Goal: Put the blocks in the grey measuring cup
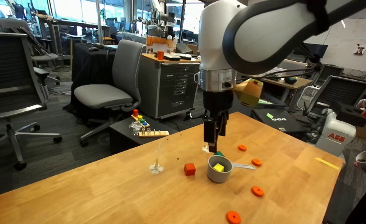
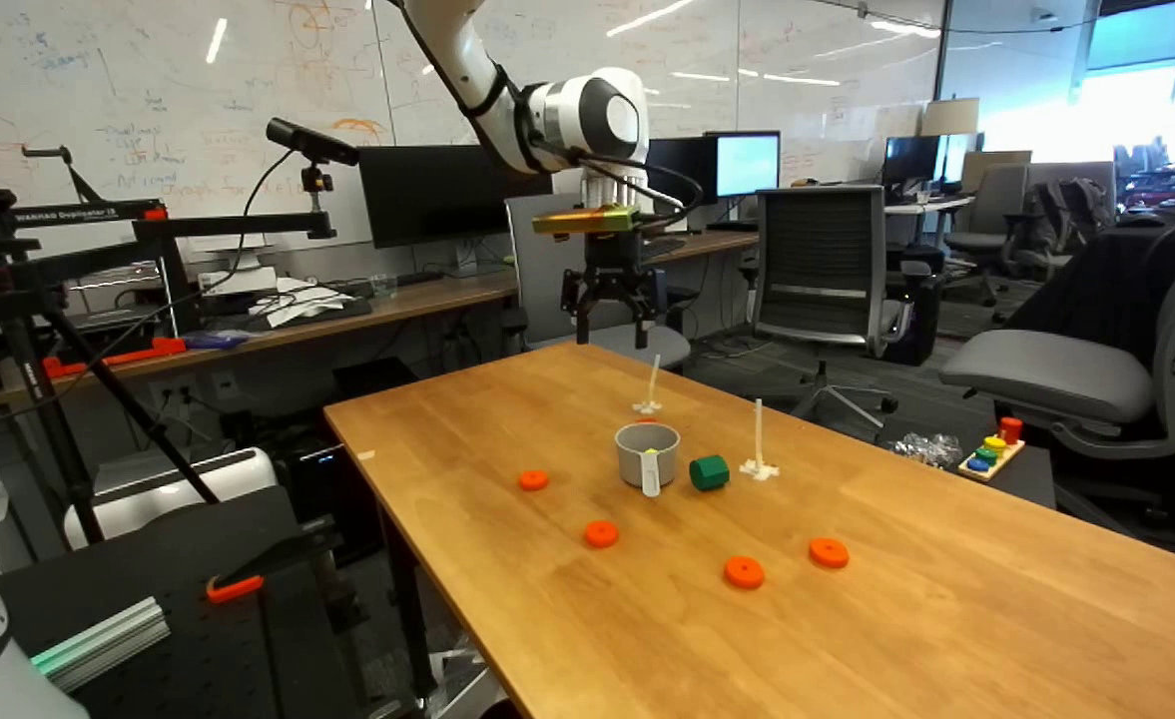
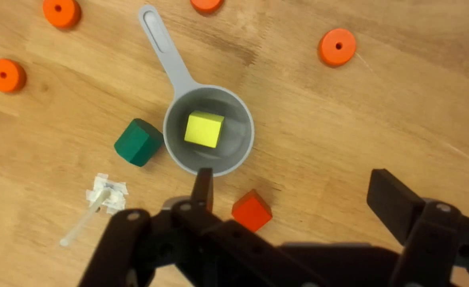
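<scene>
The grey measuring cup [image 3: 248,153] stands upright on the table, its handle [image 3: 164,48] pointing up and left in the wrist view. Inside it lies a yellow-green cube [image 3: 203,129], which also shows in an exterior view [image 1: 219,168]. An orange-red cube [image 3: 252,211] rests on the wood close outside the cup, opposite the handle. In an exterior view the cup [image 2: 631,461] covers most of that cube. My gripper [image 3: 292,175] hangs above the table with its jaws wide apart and nothing between them. An exterior view shows the gripper [image 2: 612,338] well above the tabletop.
A green hexagonal block [image 3: 138,142] lies right beside the cup. Several orange discs [image 3: 338,46] are spread over the table [image 1: 108,193]. Two thin pale pegs, a nearer peg [image 2: 759,434] and a farther peg [image 2: 653,379], stand taped to the wood near the cup.
</scene>
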`<state>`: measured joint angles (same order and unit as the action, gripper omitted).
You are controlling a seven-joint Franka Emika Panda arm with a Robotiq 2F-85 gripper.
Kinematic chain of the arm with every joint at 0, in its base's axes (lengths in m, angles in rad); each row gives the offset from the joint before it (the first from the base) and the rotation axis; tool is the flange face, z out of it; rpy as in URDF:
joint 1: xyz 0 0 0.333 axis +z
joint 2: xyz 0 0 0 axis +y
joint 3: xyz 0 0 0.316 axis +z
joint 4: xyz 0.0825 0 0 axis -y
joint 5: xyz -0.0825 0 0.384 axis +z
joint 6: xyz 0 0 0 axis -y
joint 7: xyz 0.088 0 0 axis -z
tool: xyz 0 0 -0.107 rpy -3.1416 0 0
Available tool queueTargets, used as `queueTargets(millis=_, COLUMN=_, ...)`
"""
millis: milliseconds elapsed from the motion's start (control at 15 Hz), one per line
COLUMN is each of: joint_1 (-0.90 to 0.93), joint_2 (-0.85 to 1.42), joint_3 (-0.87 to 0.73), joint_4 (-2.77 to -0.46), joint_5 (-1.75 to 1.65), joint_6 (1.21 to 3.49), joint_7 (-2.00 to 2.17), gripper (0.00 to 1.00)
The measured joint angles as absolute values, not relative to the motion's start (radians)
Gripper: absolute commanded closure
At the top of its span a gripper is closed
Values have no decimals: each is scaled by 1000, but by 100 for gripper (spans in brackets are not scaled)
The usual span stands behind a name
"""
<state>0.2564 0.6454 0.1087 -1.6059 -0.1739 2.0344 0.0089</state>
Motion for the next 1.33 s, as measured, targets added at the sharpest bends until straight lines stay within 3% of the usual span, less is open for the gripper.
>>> queueTargets(millis=200, joint_1=256, joint_2=700, joint_3=111, joint_4=-1489, joint_5=-174, joint_6=1897, joint_7=-74, gripper=0)
queueTargets(millis=800, joint_1=255, joint_2=747, joint_3=109, joint_4=-1439, joint_5=-225, joint_6=1807, joint_7=-188, gripper=0)
queueTargets(millis=1333, joint_1=259, joint_2=857, joint_3=102, joint_4=-1228, joint_5=-339, joint_6=1636, joint_7=-338, gripper=0)
